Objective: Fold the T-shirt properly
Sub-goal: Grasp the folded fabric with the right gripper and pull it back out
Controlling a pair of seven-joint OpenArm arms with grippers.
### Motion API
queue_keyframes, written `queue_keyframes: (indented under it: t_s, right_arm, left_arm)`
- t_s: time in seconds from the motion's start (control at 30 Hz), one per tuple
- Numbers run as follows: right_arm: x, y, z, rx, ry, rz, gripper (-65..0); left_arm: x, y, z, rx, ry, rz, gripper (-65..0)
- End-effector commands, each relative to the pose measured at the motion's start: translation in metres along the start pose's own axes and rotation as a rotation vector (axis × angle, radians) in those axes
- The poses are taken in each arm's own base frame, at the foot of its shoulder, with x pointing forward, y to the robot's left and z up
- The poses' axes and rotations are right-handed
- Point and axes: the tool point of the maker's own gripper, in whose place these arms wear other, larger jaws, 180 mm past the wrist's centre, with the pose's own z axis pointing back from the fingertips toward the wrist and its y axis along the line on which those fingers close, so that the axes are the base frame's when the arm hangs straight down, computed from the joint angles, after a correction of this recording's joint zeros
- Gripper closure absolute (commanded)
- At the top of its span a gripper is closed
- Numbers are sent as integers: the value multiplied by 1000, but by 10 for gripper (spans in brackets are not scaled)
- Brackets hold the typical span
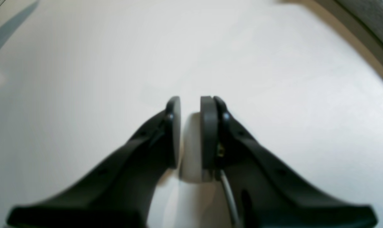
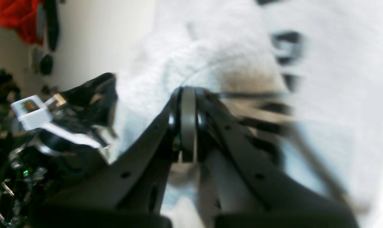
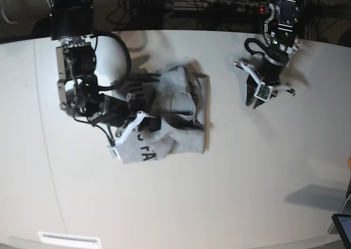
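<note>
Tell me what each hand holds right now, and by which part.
The left hand holds nothing, hanging over bare table. The right hand is shut against the crumpled T-shirt; whether it pinches fabric cannot be told.

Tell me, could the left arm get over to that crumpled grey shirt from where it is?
Probably yes. Only bare table lies between the left gripper and the T-shirt. The right gripper already works the shirt's far side.

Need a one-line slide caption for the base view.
Right gripper shut at the crumpled grey T-shirt on the white table; left gripper hovers apart over bare tabletop.
</note>
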Motion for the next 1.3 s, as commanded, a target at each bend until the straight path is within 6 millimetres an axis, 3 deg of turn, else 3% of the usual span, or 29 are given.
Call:
queue_keyframes:
  t_s: [0.0,0.13,0.27,0.5,0.83,1.07,1.27]
  right_arm:
    - [16,11,1,29,-42,26,0]
    - [16,22,-6,53,-54,35,-1]
    - [7,20,-21,56,-15,21,-1]
    - [-1,40,-41,97,0,47,-1]
    - [27,49,-43,105,-30,98,-1]
    - [21,63,-69,141,14,37,-1]
    - [26,77,-81,156,6,80,-1]
  left_arm:
    - [-17,-3,3,-19,81,-28,-106]
    - [-18,-3,4,-20,82,-30,-106]
    - [-20,-3,4,-21,87,-31,-106]
    - [-20,-3,4,-21,89,-31,-106]
    - [-22,-2,5,-20,93,-29,-106]
    - [-21,-2,4,-18,91,-30,-106]
    - [-23,-2,5,-20,95,-29,-106]
